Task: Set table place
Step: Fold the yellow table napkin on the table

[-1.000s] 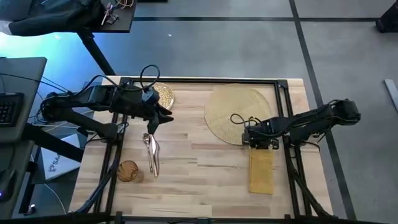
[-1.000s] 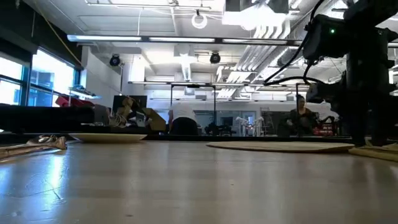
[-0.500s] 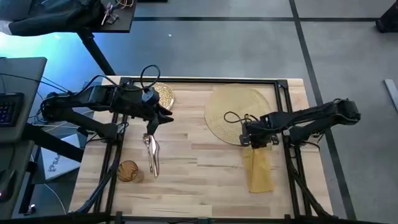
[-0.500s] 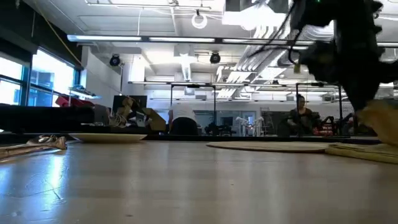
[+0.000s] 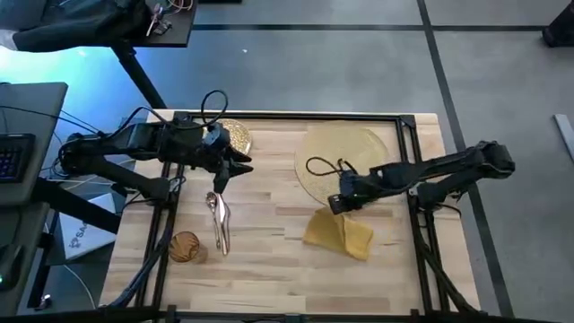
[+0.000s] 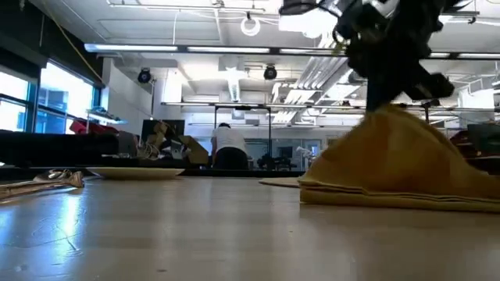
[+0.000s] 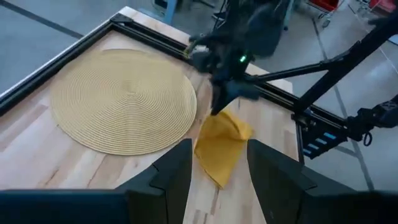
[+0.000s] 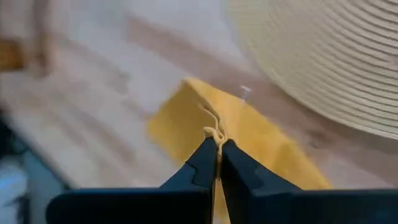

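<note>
The mustard-yellow napkin [image 5: 341, 237] stands tented on the light-wood table [image 5: 278, 269], just near of the round straw mat [image 5: 345, 157]. My right gripper [image 5: 339, 205] is shut on the napkin's raised top. My left gripper [image 5: 235, 167] hovers open at the far left, between the glittery gold plate [image 5: 237, 135] and the metallic cutlery [image 5: 219, 218]. The amber tumbler [image 5: 185, 247] stands at the near left. The left wrist view shows the napkin [image 7: 219, 148] beside the mat [image 7: 124, 99]. My right gripper pinches a bunched fold at the napkin's top [image 8: 214, 133] between its two fingers, only at their tips. The fingers come from above, slanting in from the table's right. The napkin hangs below them like a tent [image 6: 398, 160], its lower edge [image 6: 391, 201] resting on the table.
The black rail frame [image 5: 408, 144] edges the table. A dark desk with a keyboard [image 5: 13, 152] stands off the left side. Bare wood lies across the table's middle and near side [image 5: 278, 224]. People and equipment show in the room far behind [image 6: 229, 144].
My right gripper has gone toward the table's left edge and up, shut on the napkin. The napkin, which lay flat and long at the near right, has been lifted at its far end, bunched into a tent and dragged leftward, its lower part still on the table.
</note>
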`<action>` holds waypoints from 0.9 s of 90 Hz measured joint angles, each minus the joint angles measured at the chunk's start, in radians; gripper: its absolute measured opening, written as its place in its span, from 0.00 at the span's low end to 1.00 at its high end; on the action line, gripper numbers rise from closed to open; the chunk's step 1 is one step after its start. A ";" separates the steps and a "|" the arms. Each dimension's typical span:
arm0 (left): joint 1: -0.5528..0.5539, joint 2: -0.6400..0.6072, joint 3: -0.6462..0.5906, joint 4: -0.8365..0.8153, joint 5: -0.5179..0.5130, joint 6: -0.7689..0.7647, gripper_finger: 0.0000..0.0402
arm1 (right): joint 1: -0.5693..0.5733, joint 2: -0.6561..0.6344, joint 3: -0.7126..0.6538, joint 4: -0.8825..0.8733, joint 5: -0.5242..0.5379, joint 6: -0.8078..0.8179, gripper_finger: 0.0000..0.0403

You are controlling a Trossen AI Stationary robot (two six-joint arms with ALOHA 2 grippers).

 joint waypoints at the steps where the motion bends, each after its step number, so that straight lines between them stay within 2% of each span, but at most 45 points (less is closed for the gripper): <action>1: 0.000 0.000 0.000 0.000 0.000 0.000 0.35 | -0.002 0.007 -0.004 0.004 -0.004 0.000 0.00; 22: 0.000 0.000 0.000 -0.002 0.000 -0.007 0.35 | -0.011 0.119 -0.029 0.095 -0.038 -0.057 0.03; 53: 0.000 0.000 0.000 -0.003 -0.001 -0.017 0.35 | -0.008 0.124 -0.029 0.147 -0.116 -0.101 0.27; 69: 0.000 0.000 0.000 -0.002 -0.005 -0.017 0.35 | 0.010 0.126 -0.029 0.163 -0.098 -0.098 0.27; 81: 0.000 0.000 0.000 -0.003 -0.005 -0.017 0.35 | 0.012 0.126 -0.029 0.179 -0.137 -0.122 0.23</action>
